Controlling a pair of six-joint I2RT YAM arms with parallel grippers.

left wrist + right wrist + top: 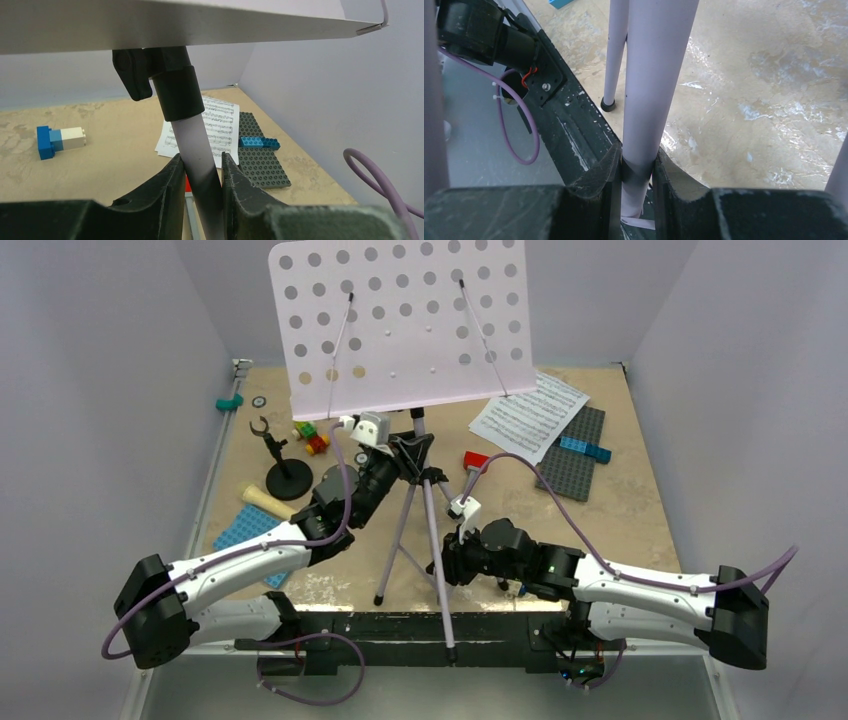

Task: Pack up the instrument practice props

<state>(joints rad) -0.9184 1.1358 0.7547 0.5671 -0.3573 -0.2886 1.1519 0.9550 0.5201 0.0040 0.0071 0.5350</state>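
1. Gripping the music stand [400,325] w/ both hands at the moment. It stands upright mid-table, tripod spread, perforated desk up top.
2. Left gripper [202,172]: fingers pinch the centre pole [197,145] just below the black collar, pads touching it on both sides.
3. Right gripper [636,165]: fingers pinch one tripod leg [651,75] low down, near the table's front edge.
4. Progress, my read: early. Nothing looks packed. The stand isn't folded, so collapsing it seems to be the step in hand.
5. Left to do:
   - sheet music [528,415] lies flat at the far right, one corner overlapping the grey baseplate [580,465].
   - toy mic [265,500] lies on its side at left, just beside the blue baseplate [240,532].
   - mic stand [287,478] sits upright on its round base, near the mic but apart from it, clip empty.
6. Containers: can't see any box, bag or case in any view, so I can't say where the props should go. Nothing is inside anything.
7. Not mine to pack: red-headed tool [476,459] by the tripod and blue bricks [585,447] on the grey plate.
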